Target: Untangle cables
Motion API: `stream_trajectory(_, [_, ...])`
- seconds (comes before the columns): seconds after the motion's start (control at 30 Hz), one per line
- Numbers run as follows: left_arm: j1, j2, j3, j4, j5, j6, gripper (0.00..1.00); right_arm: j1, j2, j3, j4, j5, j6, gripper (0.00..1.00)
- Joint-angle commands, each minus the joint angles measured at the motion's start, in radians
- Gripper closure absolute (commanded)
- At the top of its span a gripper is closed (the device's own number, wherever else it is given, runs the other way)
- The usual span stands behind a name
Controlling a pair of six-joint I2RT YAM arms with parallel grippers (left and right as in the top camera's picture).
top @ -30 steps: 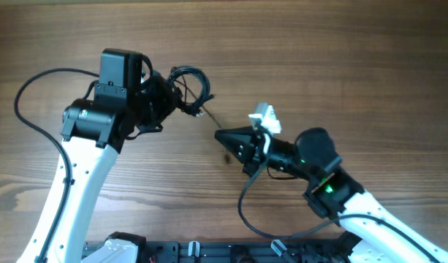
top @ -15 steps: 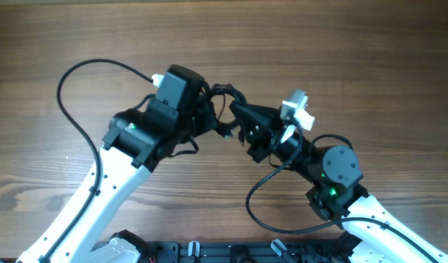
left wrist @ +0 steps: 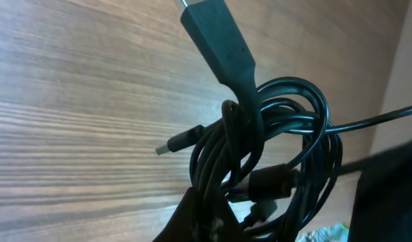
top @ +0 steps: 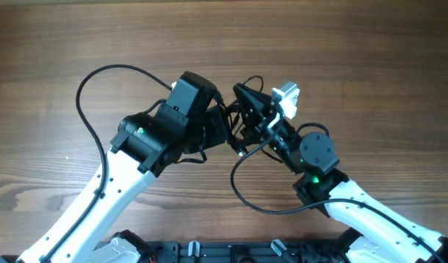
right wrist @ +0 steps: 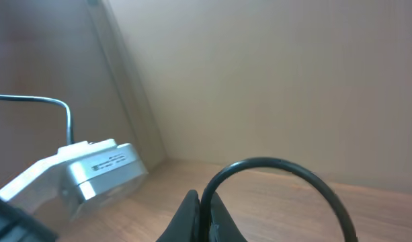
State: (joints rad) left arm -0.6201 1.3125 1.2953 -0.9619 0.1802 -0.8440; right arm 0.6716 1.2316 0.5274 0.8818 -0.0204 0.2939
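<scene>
The cables (left wrist: 286, 134) are a knotted coil of thin black cords with plug ends, one small plug (left wrist: 169, 146) poking left and a long flat plug (left wrist: 219, 40) sticking up. My left gripper (left wrist: 212, 215) is shut on the coil's lower part. In the overhead view the cables (top: 242, 120) hang between the two grippers at the table's middle. My left gripper (top: 225, 130) faces right, and my right gripper (top: 240, 93) points up-left just beside it. In the right wrist view my right gripper (right wrist: 207, 208) is shut on one black strand (right wrist: 279, 163) that arches off to the right.
The wooden table (top: 370, 58) lies bare around both arms. The left arm's thick wire (top: 99, 80) loops out to the left and the right arm's wire (top: 238, 186) sags in front. The left arm's wrist camera housing (right wrist: 91, 168) sits close to the right gripper.
The left arm has swung in toward the right arm. The left gripper carried the coil right and nearer the front; the right gripper moved up beside it, still shut on a strand.
</scene>
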Motion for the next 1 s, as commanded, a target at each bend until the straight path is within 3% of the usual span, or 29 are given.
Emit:
stream_trajectory(0.0, [0.008, 0.005, -0.002, -0.001, 0.029, 0.010, 0.96, 0.002, 0.010, 0.010, -0.029, 0.027, -0.035, 0.95])
stream_trajectory(0.1, [0.067, 0.005, -0.002, -0.009, 0.029, 0.029, 0.96, 0.002, 0.008, 0.010, -0.076, 0.010, -0.046, 0.96])
stream_trajectory(0.3, [0.187, 0.005, -0.002, -0.011, 0.033, 0.028, 0.96, 0.002, 0.008, 0.010, -0.157, -0.203, -0.055, 0.95])
stream_trajectory(0.4, [0.182, 0.005, -0.002, 0.002, 0.033, 0.047, 0.96, 0.003, 0.008, 0.010, -0.256, -0.271, -0.055, 0.95])
stream_trajectory(0.6, [0.141, 0.006, -0.002, 0.042, 0.033, 0.143, 0.96, 0.003, 0.008, 0.010, -0.287, -0.296, -0.047, 0.95])
stream_trajectory(0.73, [0.111, 0.006, -0.002, 0.069, 0.074, 0.267, 0.96, 0.003, 0.008, 0.010, -0.316, -0.296, -0.047, 0.90])
stream_trajectory(0.77, [0.106, 0.006, -0.002, 0.071, 0.074, 0.286, 0.96, 0.003, 0.008, 0.010, -0.316, -0.295, -0.048, 0.83])
stream_trajectory(0.8, [0.108, 0.006, -0.002, 0.071, 0.074, 0.287, 0.96, 0.001, 0.007, 0.010, -0.315, -0.292, -0.047, 0.68])
stream_trajectory(0.9, [0.137, 0.006, -0.002, 0.072, 0.074, 0.269, 0.96, -0.024, -0.037, 0.010, -0.316, -0.288, 0.006, 0.38])
stream_trajectory(0.93, [0.153, 0.006, -0.002, 0.072, 0.074, 0.240, 0.96, -0.042, -0.068, 0.010, -0.323, -0.288, 0.034, 0.11])
stream_trajectory(0.97, [0.175, 0.006, -0.002, 0.074, 0.073, 0.187, 0.96, -0.058, -0.093, 0.010, -0.341, -0.288, 0.051, 0.00])
